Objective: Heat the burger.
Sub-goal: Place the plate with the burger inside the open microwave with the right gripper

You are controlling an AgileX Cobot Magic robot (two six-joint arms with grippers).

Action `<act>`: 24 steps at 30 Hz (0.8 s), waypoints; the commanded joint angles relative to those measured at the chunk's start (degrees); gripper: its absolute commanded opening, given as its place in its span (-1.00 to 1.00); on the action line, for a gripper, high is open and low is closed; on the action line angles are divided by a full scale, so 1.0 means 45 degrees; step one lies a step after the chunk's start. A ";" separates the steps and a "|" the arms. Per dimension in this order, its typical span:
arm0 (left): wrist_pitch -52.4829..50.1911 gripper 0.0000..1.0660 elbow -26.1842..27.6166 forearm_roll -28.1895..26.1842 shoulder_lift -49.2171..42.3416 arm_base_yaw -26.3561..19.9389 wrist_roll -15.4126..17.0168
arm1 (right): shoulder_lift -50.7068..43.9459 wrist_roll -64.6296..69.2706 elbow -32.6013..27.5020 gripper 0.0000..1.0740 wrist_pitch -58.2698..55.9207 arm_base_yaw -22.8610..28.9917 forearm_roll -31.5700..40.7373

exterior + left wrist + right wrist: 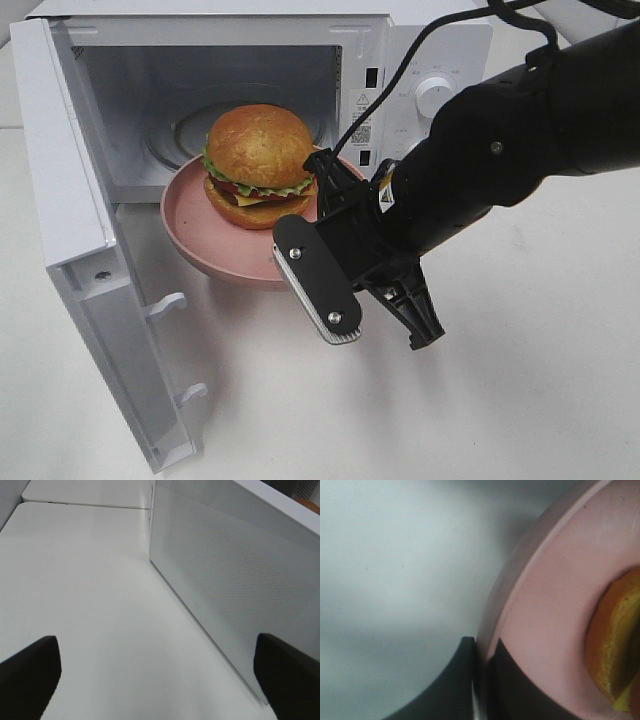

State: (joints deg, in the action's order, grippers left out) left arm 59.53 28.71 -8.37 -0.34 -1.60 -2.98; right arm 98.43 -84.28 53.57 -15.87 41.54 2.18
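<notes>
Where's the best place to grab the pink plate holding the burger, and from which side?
Probably pinch the thin raised rim of the pink plate where it juts out of the microwave, coming from the open front. The burger sits in the middle, leaving the rim free; the right end effector is shut there.

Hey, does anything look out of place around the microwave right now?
The pink plate carrying the burger is only partway into the microwave, its front edge overhanging the doorway, pinched at the rim by the right tool. Nothing looks spilled or damaged.
</notes>
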 commanded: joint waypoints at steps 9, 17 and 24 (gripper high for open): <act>-0.0038 0.92 -0.0038 -0.0013 -0.0242 0.0038 0.0013 | 0.0929 0.0306 0.1541 -1.00 0.0369 0.0000 -0.0025; -0.0038 0.92 -0.0038 -0.0013 -0.0242 0.0038 0.0013 | 0.1706 0.0700 0.2521 -1.00 0.0140 0.0000 -0.0306; -0.0038 0.92 -0.0038 -0.0013 -0.0242 0.0038 0.0013 | 0.2457 0.1082 0.3616 -1.00 -0.0216 0.0000 -0.0688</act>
State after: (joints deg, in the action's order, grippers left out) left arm 59.53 28.71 -8.37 -0.34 -1.60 -2.98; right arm 109.26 -79.76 67.61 -19.14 41.54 0.46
